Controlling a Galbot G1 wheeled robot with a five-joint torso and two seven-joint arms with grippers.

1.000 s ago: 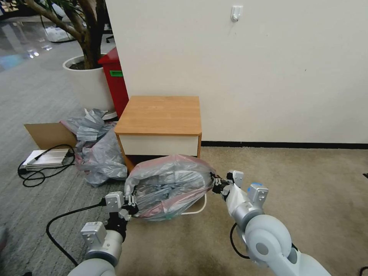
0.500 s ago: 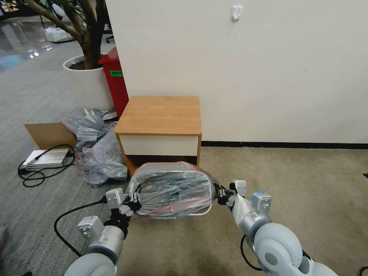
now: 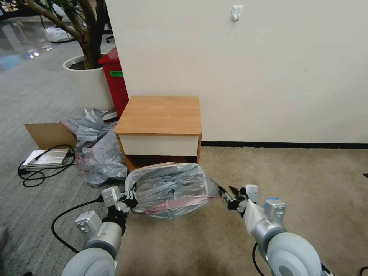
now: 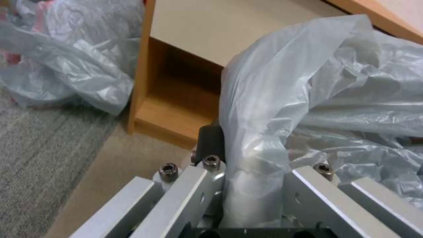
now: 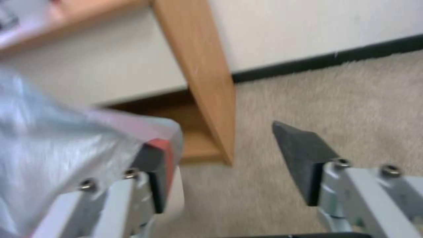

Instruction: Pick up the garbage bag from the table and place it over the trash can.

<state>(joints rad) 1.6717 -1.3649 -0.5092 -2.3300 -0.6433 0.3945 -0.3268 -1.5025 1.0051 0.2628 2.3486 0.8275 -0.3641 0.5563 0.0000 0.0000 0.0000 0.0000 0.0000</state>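
Observation:
The grey translucent garbage bag (image 3: 168, 188) with a pinkish-red rim band is held open above the carpet in front of the table (image 3: 161, 115), and the trash can is hidden beneath it. My left gripper (image 3: 128, 198) is shut on the bag's left edge; in the left wrist view a bunch of plastic (image 4: 260, 138) runs between the fingers of the left gripper (image 4: 251, 148). My right gripper (image 3: 227, 190) stands open just right of the bag. In the right wrist view the right gripper (image 5: 216, 138) is spread wide, with the bag's rim (image 5: 88, 142) draped against one finger.
A heap of grey plastic bags (image 3: 96, 149) lies left of the table, beside a cardboard sheet (image 3: 48, 134) and a black cable (image 3: 38, 172). A red bin (image 3: 115, 84) and a white planter (image 3: 88, 84) stand behind. Open beige carpet (image 3: 287, 172) stretches to the right.
The left gripper barely moved, while the right gripper moved to the right. The right gripper opened and let go of the bag's right edge; the bin's white rim is now covered.

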